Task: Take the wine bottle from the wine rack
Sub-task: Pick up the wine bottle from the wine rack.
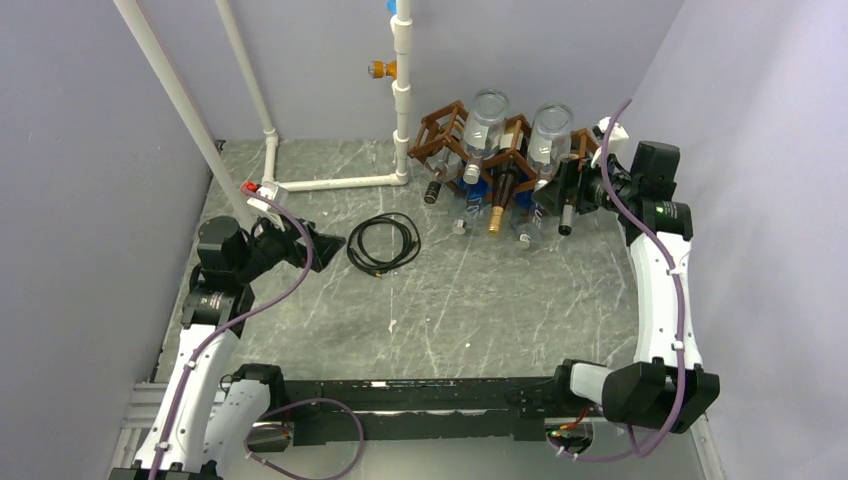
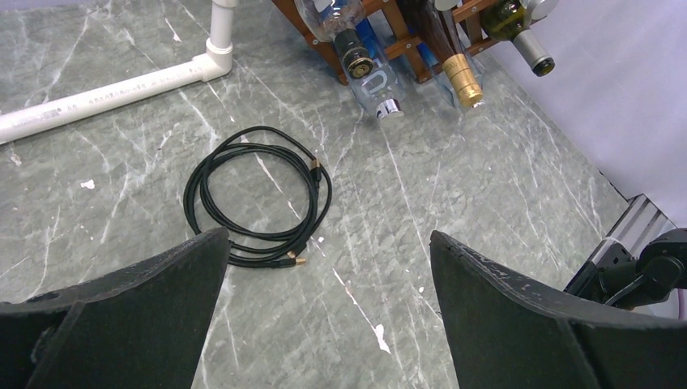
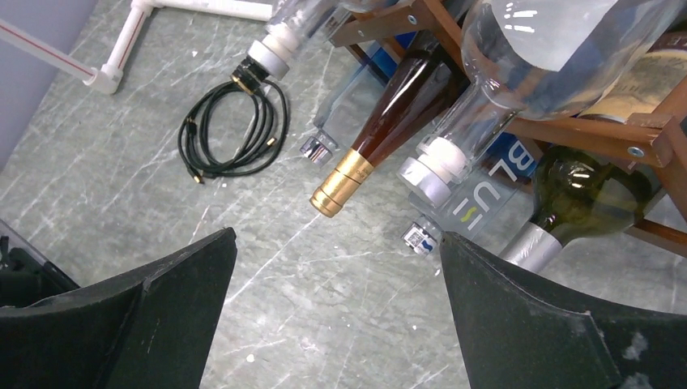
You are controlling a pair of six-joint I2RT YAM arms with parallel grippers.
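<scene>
Grey marbled surface (image 1: 480, 300), lilac walls. Wine rack (image 1: 440, 130) stood at the back, right end hidden behind the right arm, gold-capped wine bottle (image 3: 389, 121) lying in it neck-out. Black cable (image 1: 383, 243) and white pipes (image 1: 335, 183) sat left of it. Left hand (image 2: 328, 237) and right hand (image 3: 338, 237) both gaped wide, empty

White "BLU" letters — clear bottle (image 3: 484, 197)

The cable (image 1: 383, 243) lies left of the wine rack (image 1: 432, 148).

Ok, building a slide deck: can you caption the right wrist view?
Open right fingers poised before the wine rack, facing a gold-capped amber bottle and a green bottle.
</scene>
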